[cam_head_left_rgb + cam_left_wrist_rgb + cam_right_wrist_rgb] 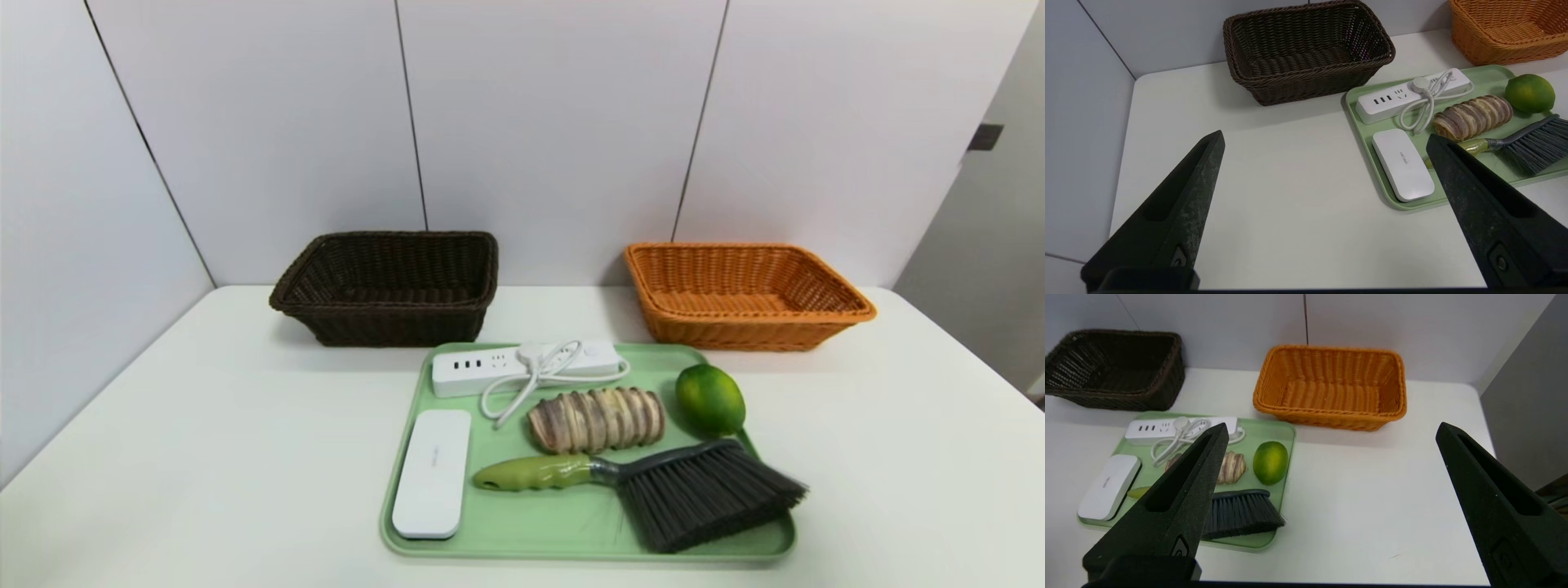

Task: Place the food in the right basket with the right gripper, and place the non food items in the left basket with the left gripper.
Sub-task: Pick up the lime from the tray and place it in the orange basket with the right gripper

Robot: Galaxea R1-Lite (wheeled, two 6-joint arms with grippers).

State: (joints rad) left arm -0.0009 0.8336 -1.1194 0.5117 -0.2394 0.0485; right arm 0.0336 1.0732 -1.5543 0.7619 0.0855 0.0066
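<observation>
A green lime (709,398) and a ridged tan roll (596,420) lie on a pale green tray (522,539). The tray also holds a white power strip (522,366) with coiled cord, a flat white case (433,472) and a green-handled brush (653,482). The dark brown left basket (390,286) and the orange right basket (743,292) stand empty at the back. My left gripper (1325,138) hangs open over bare table left of the tray. My right gripper (1331,429) hangs open over bare table right of the tray. Neither arm shows in the head view.
White wall panels close the table at the back and left. A grey panel (1527,396) stands past the table's right edge. Bare white tabletop (204,457) lies on both sides of the tray.
</observation>
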